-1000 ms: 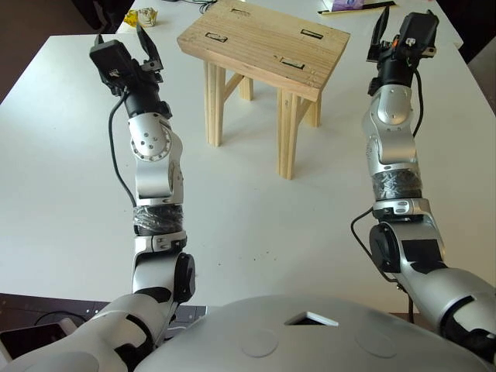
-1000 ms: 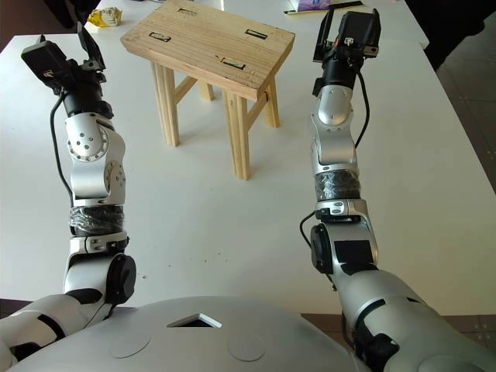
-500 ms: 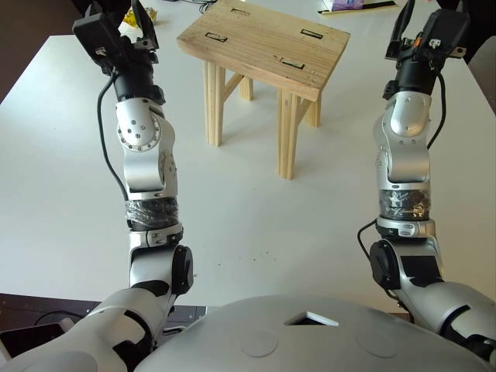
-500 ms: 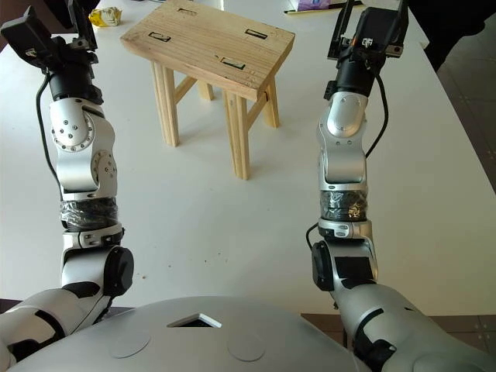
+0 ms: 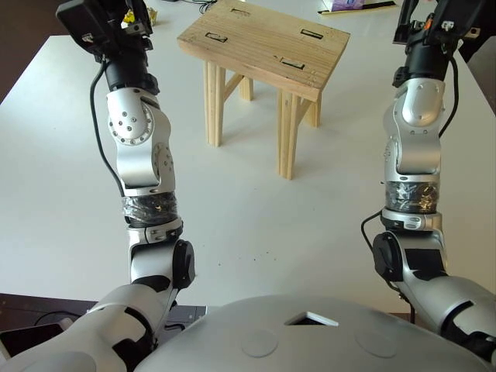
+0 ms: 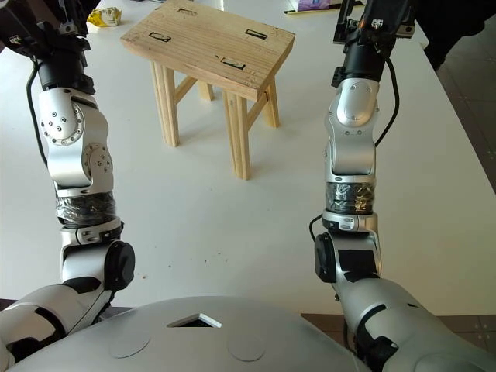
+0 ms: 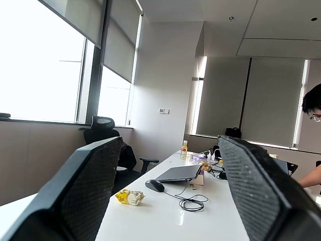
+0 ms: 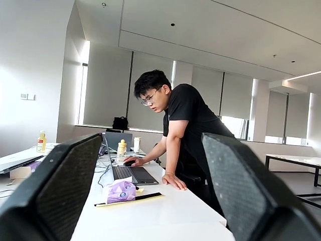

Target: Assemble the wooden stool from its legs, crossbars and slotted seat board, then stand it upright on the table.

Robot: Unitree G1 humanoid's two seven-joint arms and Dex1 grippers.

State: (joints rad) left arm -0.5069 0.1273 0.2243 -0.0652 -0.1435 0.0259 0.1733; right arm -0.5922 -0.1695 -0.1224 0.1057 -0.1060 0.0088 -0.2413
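Pale wooden stool (image 5: 263, 48) with slotted seat board (image 5: 240, 35): assembled, upright on white desk (image 5: 232, 217), toward far side. Fingers of left gripper (image 7: 169, 145) spread, empty. Fingers of right gripper (image 8: 153, 140) spread, empty.

The stool (image 5: 263, 46), upper centre of the head views, is pale bare wood, matt, with grain lines along the seat. The table (image 5: 62, 170) is white and smooth with a dull sheen. The left arm (image 5: 139, 147) and right arm (image 5: 415, 132) have glossy silver shells, matt black joints and 1 band each of crinkled black wrap (image 5: 147, 209). The left gripper (image 7: 170, 145) and right gripper (image 8: 150, 140) have matt black fingers (image 7: 93, 186) with a fine dimpled texture. The yellow wrapper (image 7: 129, 197) looks crinkled and shiny
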